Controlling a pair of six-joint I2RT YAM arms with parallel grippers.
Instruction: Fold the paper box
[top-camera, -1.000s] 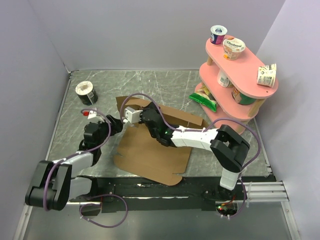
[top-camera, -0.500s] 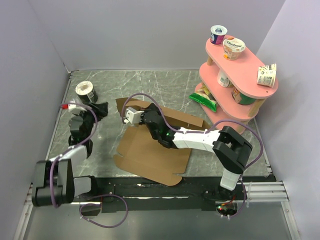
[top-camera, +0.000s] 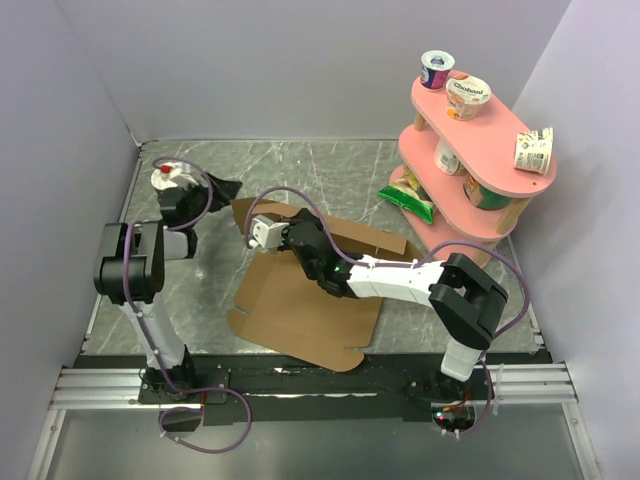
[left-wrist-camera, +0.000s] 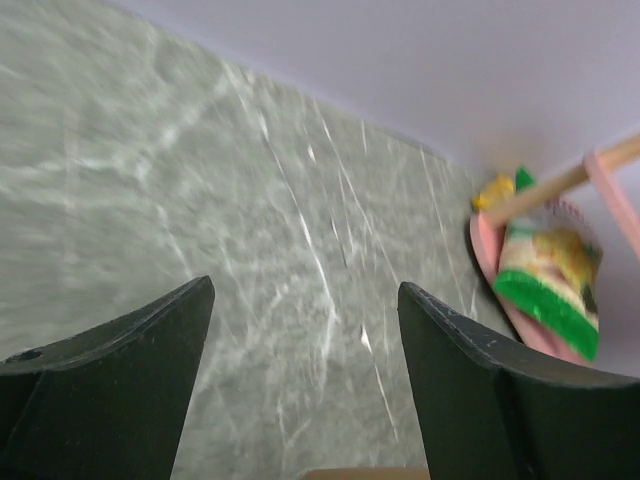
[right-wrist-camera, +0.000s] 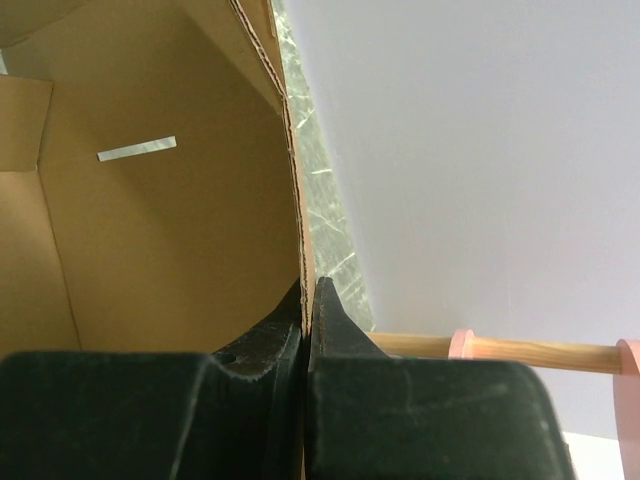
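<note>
The paper box (top-camera: 305, 300) lies opened out in the middle of the bench (top-camera: 330, 165), its near panel flat and its far panel raised toward the far edge. The right tool (right-wrist-camera: 308, 290) is pinched tight on the upright edge of that raised panel, with cardboard between its fingers. The left tool (left-wrist-camera: 305, 295) hangs spread wide, holding nothing, toward the far left corner of the bench, near the box's far left corner but apart from it
</note>
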